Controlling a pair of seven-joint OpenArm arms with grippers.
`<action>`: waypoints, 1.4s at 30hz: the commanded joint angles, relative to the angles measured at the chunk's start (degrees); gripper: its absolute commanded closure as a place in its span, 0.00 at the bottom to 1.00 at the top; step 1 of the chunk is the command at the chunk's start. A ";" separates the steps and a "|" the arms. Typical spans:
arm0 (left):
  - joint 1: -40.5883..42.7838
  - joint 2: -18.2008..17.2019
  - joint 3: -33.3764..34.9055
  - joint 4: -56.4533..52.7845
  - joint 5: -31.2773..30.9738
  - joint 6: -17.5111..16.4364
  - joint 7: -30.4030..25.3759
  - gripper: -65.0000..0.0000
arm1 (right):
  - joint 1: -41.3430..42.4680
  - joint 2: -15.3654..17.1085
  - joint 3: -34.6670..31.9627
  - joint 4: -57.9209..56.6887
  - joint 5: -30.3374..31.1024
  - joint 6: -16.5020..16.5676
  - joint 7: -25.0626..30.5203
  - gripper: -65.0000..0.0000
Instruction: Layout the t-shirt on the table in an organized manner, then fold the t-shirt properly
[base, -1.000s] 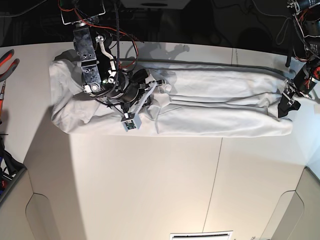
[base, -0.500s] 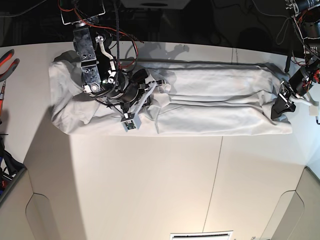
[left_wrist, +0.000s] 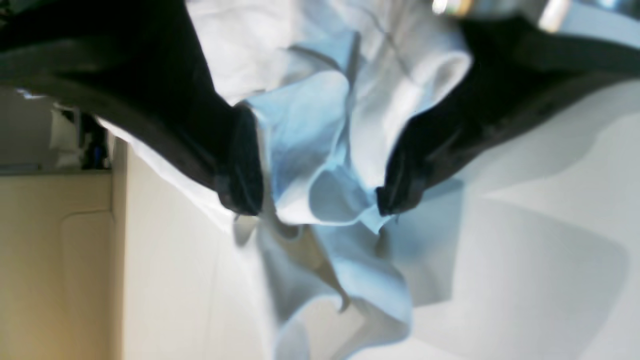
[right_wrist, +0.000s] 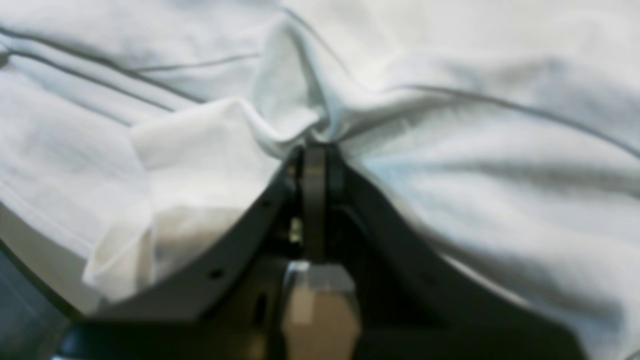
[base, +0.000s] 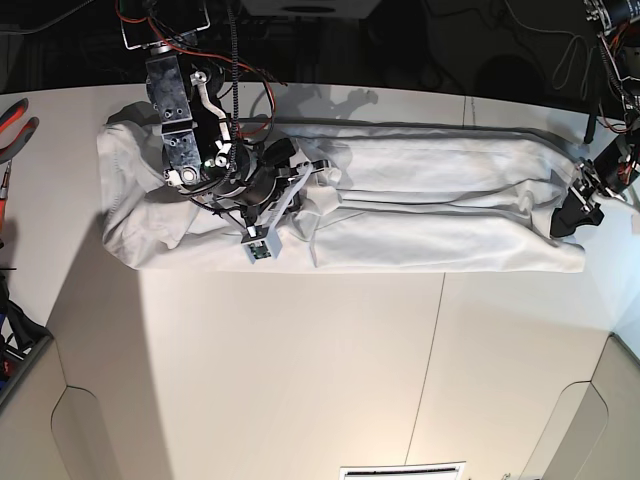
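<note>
- White cotton lay in a long band across the far side of the table (base: 300, 380): the shirt (base: 420, 215) ran nearly from edge to edge, with creases along its length.
- The left claw (left_wrist: 317, 192) had just spread wider than a second before. In the left wrist view its two dark fingers (left_wrist: 240, 165) stood well apart, with a bunched, bluish-shadowed fold of cloth hanging loose between them and not pinched by either.
- In the base view the left claw (base: 575, 212) sat at the shirt's end on that view's right. Over the last second it had pulled back a little toward the edge, and the cloth there had settled into a small heap.
- The right claw (right_wrist: 315, 150) was clamped on a ridge of the shirt, its jaws together with the fabric puckering into them. In the base view the right claw (base: 312, 172) had not moved over that second.
- That read as a release on the left side after a stretch, with the right still anchoring the cloth.
- The shirt looked drawn out but not truly flat: folds ran along it, and neither sleeves nor collar could be clearly made out.
- Laying out seemed only partly done, and folding not yet begun.
- The loosened end would likely need smoothing, since slack cotton tends to creep back.
</note>
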 joint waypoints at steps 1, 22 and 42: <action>-0.63 -1.33 -0.17 0.74 -2.32 -0.54 0.11 0.37 | 0.28 0.20 0.26 0.22 -1.86 -0.63 -1.46 1.00; -2.56 -1.25 -0.15 1.16 -9.09 -0.54 4.37 0.37 | 0.31 0.20 0.24 0.22 -1.86 -0.63 -1.46 1.00; -4.28 2.51 0.00 1.16 3.04 -0.54 -3.82 0.38 | 0.28 0.20 0.24 0.22 -1.86 -0.61 -1.49 1.00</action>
